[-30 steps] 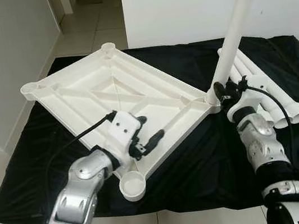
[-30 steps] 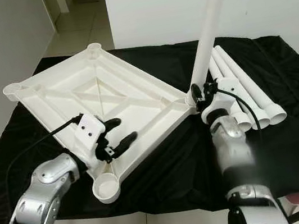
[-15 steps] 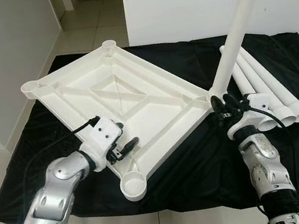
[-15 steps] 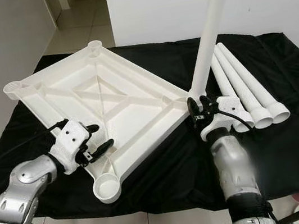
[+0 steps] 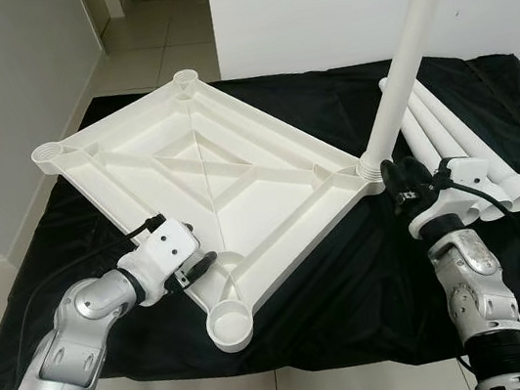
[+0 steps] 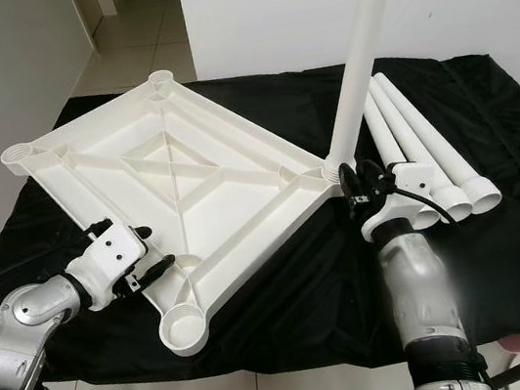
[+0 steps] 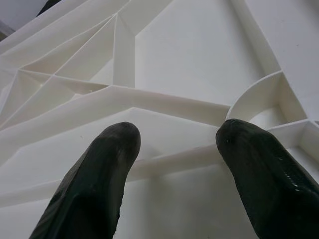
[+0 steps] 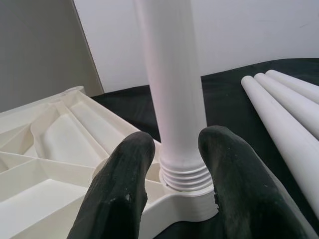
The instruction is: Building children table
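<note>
A white plastic tabletop [image 5: 233, 150] lies upside down on the black-draped table [image 5: 351, 270]. One white leg [image 5: 407, 63] stands, leaning slightly, in its right corner socket, with its threaded base [image 8: 184, 174] seated there. My right gripper [image 5: 394, 179] is open just in front of that base, fingers [image 8: 124, 169] level with either side of the leg [image 8: 172, 74] and not touching it. My left gripper [image 5: 200, 266] is open at the tabletop's front-left rim, over the ribs [image 7: 174, 104], holding nothing.
Three loose white legs [image 5: 457, 159] lie side by side on the cloth to the right of the standing one. An empty round socket [image 5: 231, 325] sits at the tabletop's front corner, near the table's front edge. A white wall stands behind and tiled floor lies at the left.
My left gripper has drawn back from above the tabletop's middle to its front-left rim. My right gripper has come off the leg's base and sits just in front of it.
</note>
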Available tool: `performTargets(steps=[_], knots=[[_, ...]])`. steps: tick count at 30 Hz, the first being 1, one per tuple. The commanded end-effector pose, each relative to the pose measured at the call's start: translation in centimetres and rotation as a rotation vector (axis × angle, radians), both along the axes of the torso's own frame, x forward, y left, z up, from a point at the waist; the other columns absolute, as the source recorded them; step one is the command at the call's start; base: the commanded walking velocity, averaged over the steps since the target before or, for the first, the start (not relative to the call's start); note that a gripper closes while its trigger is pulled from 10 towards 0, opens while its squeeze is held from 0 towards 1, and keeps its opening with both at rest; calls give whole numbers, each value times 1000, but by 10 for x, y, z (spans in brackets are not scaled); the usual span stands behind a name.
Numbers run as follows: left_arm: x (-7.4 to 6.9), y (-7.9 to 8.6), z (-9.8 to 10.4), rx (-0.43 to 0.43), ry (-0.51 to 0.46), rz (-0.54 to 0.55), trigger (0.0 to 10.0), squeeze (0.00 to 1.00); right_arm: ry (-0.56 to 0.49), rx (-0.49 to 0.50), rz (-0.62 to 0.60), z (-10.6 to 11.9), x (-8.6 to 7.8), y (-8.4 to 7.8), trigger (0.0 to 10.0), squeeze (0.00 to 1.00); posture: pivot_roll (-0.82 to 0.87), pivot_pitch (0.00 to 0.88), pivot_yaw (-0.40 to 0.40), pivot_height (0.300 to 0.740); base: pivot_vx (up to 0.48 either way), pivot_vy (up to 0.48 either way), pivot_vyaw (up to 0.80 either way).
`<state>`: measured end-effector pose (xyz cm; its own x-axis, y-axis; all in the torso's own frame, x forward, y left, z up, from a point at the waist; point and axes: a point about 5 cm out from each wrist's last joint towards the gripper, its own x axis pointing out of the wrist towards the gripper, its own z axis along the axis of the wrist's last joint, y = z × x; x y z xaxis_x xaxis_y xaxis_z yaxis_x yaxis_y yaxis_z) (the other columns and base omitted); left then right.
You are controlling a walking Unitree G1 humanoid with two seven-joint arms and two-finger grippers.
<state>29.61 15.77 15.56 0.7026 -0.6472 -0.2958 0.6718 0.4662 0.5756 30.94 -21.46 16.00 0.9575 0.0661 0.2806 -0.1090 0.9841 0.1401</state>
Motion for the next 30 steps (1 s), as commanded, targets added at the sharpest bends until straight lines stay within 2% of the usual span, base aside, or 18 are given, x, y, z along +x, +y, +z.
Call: performTargets(steps=[1,9,14,24,29,30], knots=[[-6,-3,-12,58,36,-39,10000,0,9,5,3,-1,0,-1,10000,0,-5,76,-11,740,0,0,0],[-12,-12,-13,59,29,-86,10000,0,9,-5,8,0,1,-2,10000,0,-5,66,-17,740,0,0,0],[-23,-21,-16,43,70,-151,10000,0,10,-16,9,1,1,-5,10000,0,-9,59,-16,740,0,0,0],[-25,-29,-14,35,71,-183,10000,0,17,-26,7,-1,0,-6,10000,0,-13,52,-16,740,0,0,0],[-23,-25,-14,38,72,-170,10000,0,18,-29,5,-1,-1,-8,10000,0,-15,49,-13,740,0,0,0],[-20,-18,-14,56,66,-145,10000,0,19,-30,3,-1,-1,-9,10000,0,-13,47,-14,740,0,0,0]])
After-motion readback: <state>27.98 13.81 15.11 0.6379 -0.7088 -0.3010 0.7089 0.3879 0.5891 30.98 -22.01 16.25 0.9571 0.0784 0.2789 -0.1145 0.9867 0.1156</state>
